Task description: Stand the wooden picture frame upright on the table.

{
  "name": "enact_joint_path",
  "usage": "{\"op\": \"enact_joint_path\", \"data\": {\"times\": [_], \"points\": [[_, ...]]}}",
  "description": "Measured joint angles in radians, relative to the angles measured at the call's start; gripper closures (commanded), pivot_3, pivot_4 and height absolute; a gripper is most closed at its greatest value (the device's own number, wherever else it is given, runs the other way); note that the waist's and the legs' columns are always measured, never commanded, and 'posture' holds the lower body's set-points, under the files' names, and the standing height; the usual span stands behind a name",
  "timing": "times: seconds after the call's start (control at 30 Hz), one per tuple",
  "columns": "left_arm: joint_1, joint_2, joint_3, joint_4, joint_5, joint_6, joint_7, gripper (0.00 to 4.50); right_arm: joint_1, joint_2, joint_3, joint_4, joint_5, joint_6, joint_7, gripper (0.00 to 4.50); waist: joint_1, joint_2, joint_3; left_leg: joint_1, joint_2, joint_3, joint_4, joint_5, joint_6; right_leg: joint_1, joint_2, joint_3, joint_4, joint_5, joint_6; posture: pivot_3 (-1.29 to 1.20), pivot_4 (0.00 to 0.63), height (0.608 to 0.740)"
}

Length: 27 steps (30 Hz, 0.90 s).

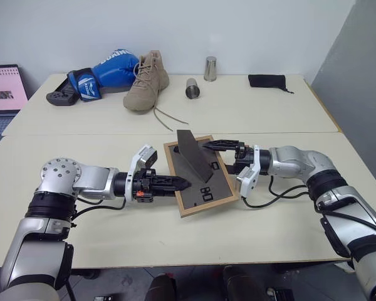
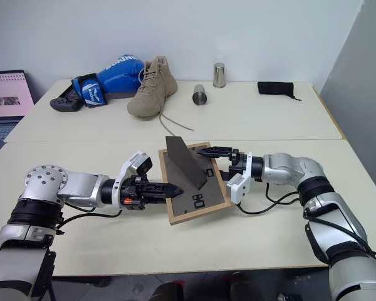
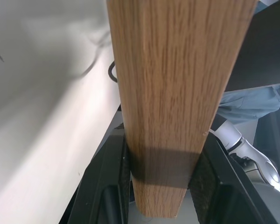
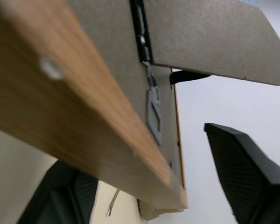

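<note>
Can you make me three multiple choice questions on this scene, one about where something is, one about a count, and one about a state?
1. Where is the tan boot?
A. at the table's far edge, beside the blue boxing glove
B. under the frame
C. in the right gripper

2. How many metal cups are on the table?
A. one
B. two
C. four

3. How is the wooden picture frame held?
A. face up, untouched
B. back panel up, its edge clamped in the left gripper
C. standing alone

Answers: 1 A, boot and glove touch. 2 B, one upright, one lying. 3 B, the grey back with its raised stand faces up.
</note>
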Motion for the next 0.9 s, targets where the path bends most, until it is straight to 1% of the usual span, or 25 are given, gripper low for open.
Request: {"op": "enact_joint_path", "data": {"times": [0.13,0.27,0.33,0.4,0.43,0.47,0.6,0.7,0.77,0.87,0.9], "points": [[0.006,-0.001,0.016,-0.027,0.003,-0.012,0.01,3.2,0.0,-0.01,0.012,0.0,-0.006,-0.003,-0.029,2.52,0.0,0.0,0.0,0.0,0.0,0.0,0.0,0.0,0.0,0.0,0.0,0.0,0.0,0.0,0.0,0.0,0.15,0.74],[0.032,-0.013,0.044,-0.049,0.003,-0.02,-0.001,3.2,0.0,-0.024,0.018,-0.009,-0.017,-0.015,-0.056,2.67,0.0,0.0,0.0,0.0,0.0,0.0,0.0,0.0,0.0,0.0,0.0,0.0,0.0,0.0,0.0,0.0,0.15,0.74],[0.052,-0.025,0.055,-0.068,0.009,-0.032,-0.005,2.5,0.0,-0.03,0.019,-0.013,-0.027,-0.018,-0.061,2.72,0.0,0.0,0.0,0.0,0.0,0.0,0.0,0.0,0.0,0.0,0.0,0.0,0.0,0.0,0.0,0.0,0.15,0.74],[0.067,-0.034,0.076,-0.125,0.047,-0.064,-0.011,2.13,0.0,-0.035,0.022,-0.012,-0.038,-0.016,-0.063,2.91,0.001,0.0,0.0,0.0,0.0,0.0,0.0,0.0,0.0,0.0,0.0,0.0,0.0,0.0,0.0,0.0,0.15,0.74],[0.069,-0.034,0.09,-0.149,0.063,-0.067,-0.02,1.88,0.0,-0.037,0.023,-0.012,-0.04,-0.016,-0.065,3.09,0.001,0.0,0.0,0.0,0.0,0.0,0.0,0.0,0.0,0.0,0.0,0.0,0.0,0.0,0.0,0.0,0.15,0.74],[0.069,-0.033,0.098,-0.173,0.082,-0.071,-0.031,1.7,0.0,-0.037,0.023,-0.012,-0.04,-0.016,-0.068,3.14,0.001,0.0,0.0,0.0,0.0,0.0,0.0,0.0,0.0,0.0,0.0,0.0,0.0,0.0,0.0,0.0,0.15,0.74],[0.058,-0.032,0.109,-0.175,0.13,-0.08,-0.061,0.88,0.0,-0.036,0.029,-0.012,-0.04,-0.016,-0.077,3.2,0.0,0.0,0.0,0.0,0.0,0.0,0.0,0.0,0.0,0.0,0.0,0.0,0.0,0.0,0.0,0.0,0.15,0.74],[0.024,0.014,0.134,-0.155,0.207,-0.088,-0.122,0.27,0.0,-0.039,0.03,-0.005,-0.03,-0.017,-0.074,3.2,0.0,0.0,0.0,0.0,0.0,0.0,0.0,0.0,0.0,0.0,0.0,0.0,0.0,0.0,0.0,0.0,0.15,0.74],[0.004,0.052,0.157,-0.153,0.26,-0.104,-0.163,0.0,0.0,-0.047,0.03,0.012,-0.005,-0.018,-0.058,3.2,0.0,0.0,0.0,0.0,0.0,0.0,0.0,0.0,0.0,0.0,0.0,0.0,0.0,0.0,0.0,0.0,0.15,0.74],[-0.001,0.107,0.184,-0.15,0.356,-0.149,-0.229,0.0,0.001,-0.058,0.033,0.058,0.078,-0.018,-0.004,3.2,0.0,0.0,0.0,0.0,0.0,0.001,-0.001,0.0,0.0,0.0,0.0,0.0,-0.001,0.0,0.0,0.0,0.15,0.74],[0.004,0.125,0.189,-0.151,0.396,-0.174,-0.251,0.0,0.002,-0.058,0.039,0.08,0.132,-0.016,0.037,3.2,-0.001,0.0,0.0,0.0,0.0,0.001,-0.001,0.0,0.0,0.001,0.0,0.0,-0.001,0.0,0.0,0.0,0.15,0.74]]}}
